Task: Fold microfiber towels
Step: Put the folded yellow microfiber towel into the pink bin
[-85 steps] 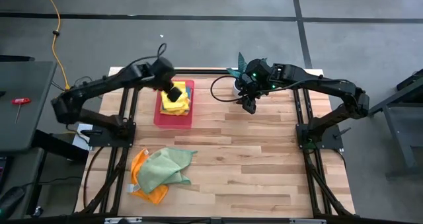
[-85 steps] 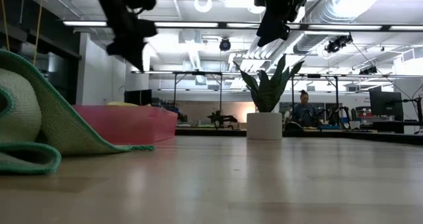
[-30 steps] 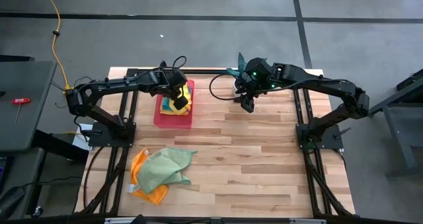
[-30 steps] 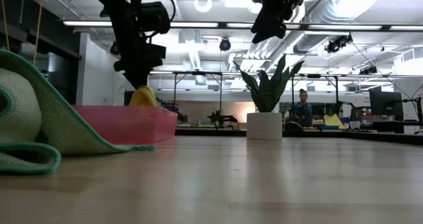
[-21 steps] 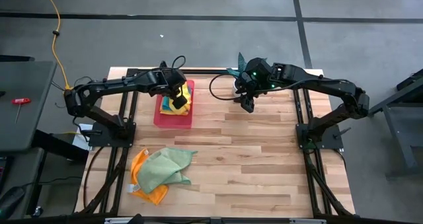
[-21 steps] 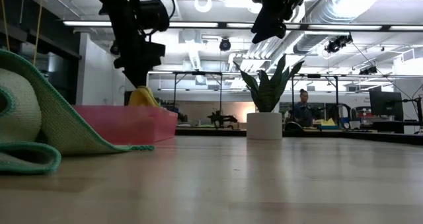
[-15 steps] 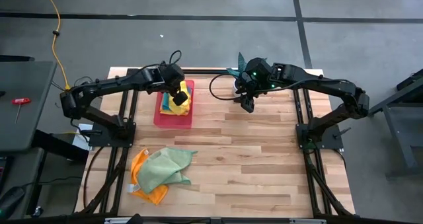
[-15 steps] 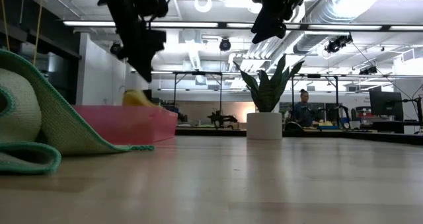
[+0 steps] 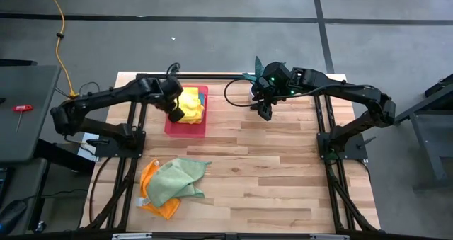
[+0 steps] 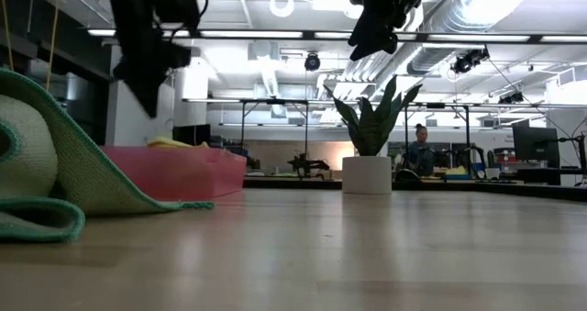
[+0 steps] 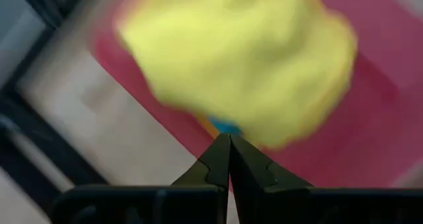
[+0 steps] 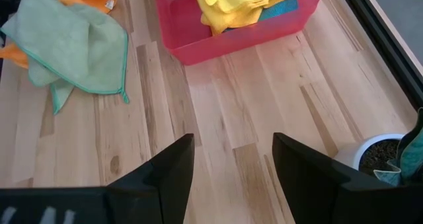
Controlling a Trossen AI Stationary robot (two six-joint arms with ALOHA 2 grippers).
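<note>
A pink tray [image 9: 185, 130] stands at the table's far left and holds a yellow towel [image 9: 192, 102] lying on a teal one [image 12: 277, 6]. My left gripper [image 9: 175, 115] is shut and empty above the tray's left side; in the left wrist view [image 11: 229, 141] the yellow towel [image 11: 238, 59] shows just beyond its tips. A light green towel [image 9: 173, 180] lies crumpled on an orange one [image 9: 150, 197] near the front left. My right gripper [image 9: 265, 114] hangs open and empty above the far middle of the table.
A potted plant in a white pot [image 9: 258, 81] stands at the far edge beside my right gripper. Bare wood spreads over the middle and right of the table [image 9: 283, 169]. A person [image 10: 422, 150] sits far off in the room behind.
My left gripper has risen from the tray and gone toward the table's left and near edge. The yellow towel, which stood up in a peak under the gripper, has sunk lower into the tray.
</note>
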